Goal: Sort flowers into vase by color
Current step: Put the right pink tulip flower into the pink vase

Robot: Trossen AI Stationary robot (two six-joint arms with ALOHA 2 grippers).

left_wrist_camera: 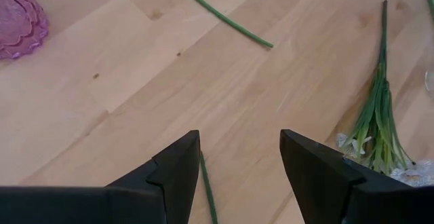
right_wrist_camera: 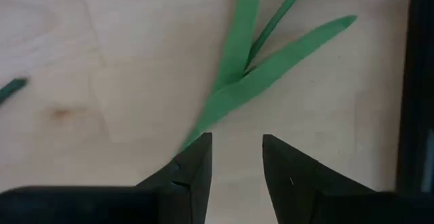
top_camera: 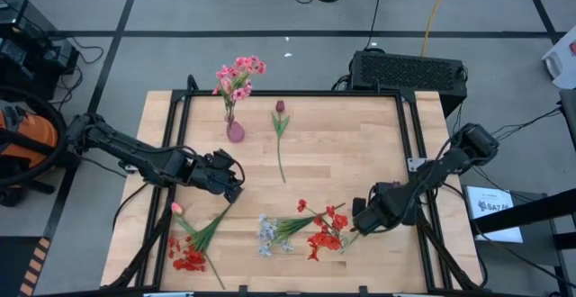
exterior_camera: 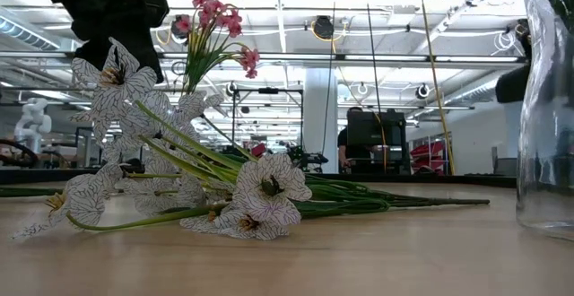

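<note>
On the wooden worktop [top_camera: 360, 144] the small pink-purple vase [top_camera: 235, 132] stands at the far left, already holding a spray of pink flowers [top_camera: 239, 75] that rises above its neck. Just to its right a dark maroon tulip [top_camera: 280, 107] lies flat, its stem running toward the near side. Along the near edge, from left to right, lie a pink bud [top_camera: 177, 208] with long green leaves, a red cluster [top_camera: 188, 258] close beside it, a pale blue-white bunch [top_camera: 267, 235] and a larger spread of red flowers [top_camera: 325, 231]. The left end effector [top_camera: 235, 187] hovers over bare wood between the vase and the pink bud, its two dark fingers [left_wrist_camera: 178, 173] spread apart with nothing between them; a thin green stem runs below the gap. The right end effector [top_camera: 356, 227] sits low at the right end of the red flowers, its fingers [right_wrist_camera: 195, 166] parted a little; green leaves [right_wrist_camera: 261, 64] lie just ahead of the tips, one blade reaching the left finger, but it is not gripped. In the low view the pale bunch [exterior_camera: 260, 193] lies in the foreground.
</note>
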